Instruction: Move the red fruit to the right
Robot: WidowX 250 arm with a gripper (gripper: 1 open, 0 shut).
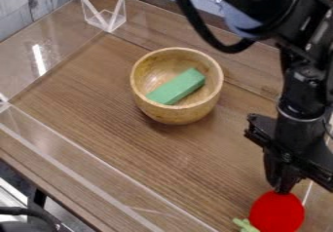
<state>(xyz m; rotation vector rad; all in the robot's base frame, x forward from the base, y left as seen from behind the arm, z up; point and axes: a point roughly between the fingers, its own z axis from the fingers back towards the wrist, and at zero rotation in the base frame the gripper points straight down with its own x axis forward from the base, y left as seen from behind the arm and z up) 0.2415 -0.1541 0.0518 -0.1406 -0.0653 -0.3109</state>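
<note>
The red fruit (275,214) is a small round bright-red toy with a light-green tuft (244,223) at its left end. It lies on the wooden table near the front right edge of the view. My gripper (289,184) points straight down just above the fruit's top right, its black fingers pressed together and shut. The fingertips end at the fruit's upper edge. Whether they touch it I cannot tell. Nothing shows between them.
A wooden bowl (135,80) holding a green rectangular block (176,86) stands mid-table, left of and behind the gripper. A clear plastic stand (103,16) sits at the back left. Low transparent walls (53,138) border the table on the left and front.
</note>
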